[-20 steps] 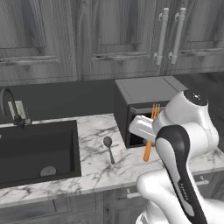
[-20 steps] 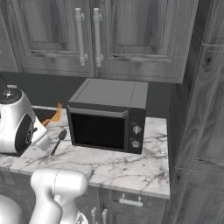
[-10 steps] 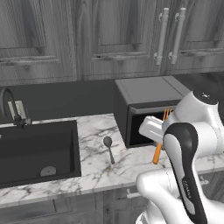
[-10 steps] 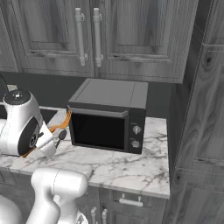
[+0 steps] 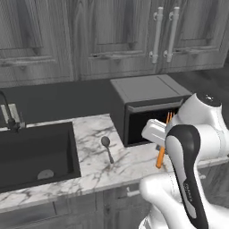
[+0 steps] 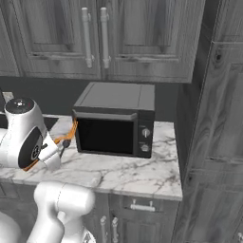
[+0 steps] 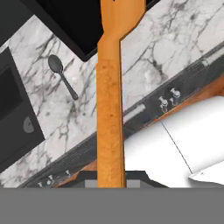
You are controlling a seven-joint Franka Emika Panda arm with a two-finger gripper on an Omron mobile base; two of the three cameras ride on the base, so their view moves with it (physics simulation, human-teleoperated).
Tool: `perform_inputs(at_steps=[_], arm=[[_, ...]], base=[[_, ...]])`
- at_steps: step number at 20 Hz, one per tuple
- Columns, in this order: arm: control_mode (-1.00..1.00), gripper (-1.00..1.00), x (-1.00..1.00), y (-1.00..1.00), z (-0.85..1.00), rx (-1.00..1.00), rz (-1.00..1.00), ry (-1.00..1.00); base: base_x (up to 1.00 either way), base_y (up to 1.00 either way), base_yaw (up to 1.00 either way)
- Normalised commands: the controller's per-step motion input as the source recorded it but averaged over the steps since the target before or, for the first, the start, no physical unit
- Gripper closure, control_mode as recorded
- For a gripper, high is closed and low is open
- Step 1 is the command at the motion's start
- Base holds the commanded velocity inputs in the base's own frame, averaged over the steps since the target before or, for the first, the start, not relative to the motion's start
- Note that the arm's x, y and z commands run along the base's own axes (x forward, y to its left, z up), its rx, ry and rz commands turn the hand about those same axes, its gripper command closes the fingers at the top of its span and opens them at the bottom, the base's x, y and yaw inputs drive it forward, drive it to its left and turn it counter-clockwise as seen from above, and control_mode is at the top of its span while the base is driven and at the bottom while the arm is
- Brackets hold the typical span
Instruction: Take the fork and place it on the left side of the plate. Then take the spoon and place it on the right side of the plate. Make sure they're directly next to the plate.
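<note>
The marble desk (image 5: 91, 147) carries a sink (image 5: 36, 152) at its left end and a dark microwave (image 6: 114, 123) toward the back right; no plate is visible from here. Above the desk's front edge, before the microwave, the gripper (image 5: 157, 142) has its fingers pinched narrow on the handle of the orange fork (image 7: 109, 109), tines up, clear of the surface. The fork looks light, stiff and smooth, so a hold near one end may let it swing; mid-handle would likely be steadier. The spoon (image 5: 106, 147) lies on the marble between sink and microwave, thin and low, best pinched across its handle.
</note>
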Motion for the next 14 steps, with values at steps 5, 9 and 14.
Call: perform_inputs(at_steps=[5,9,14], arm=[[1.00,1.00,0.00,0.00,0.00,0.00,0.00,0.00],[1.00,1.00,0.00,0.00,0.00,0.00,0.00,0.00],[1.00,1.00,0.00,0.00,0.00,0.00,0.00,0.00]], base=[[-0.68,0.44,-0.43],[-0.66,0.56,-0.47],[-0.57,0.50,-0.53]])
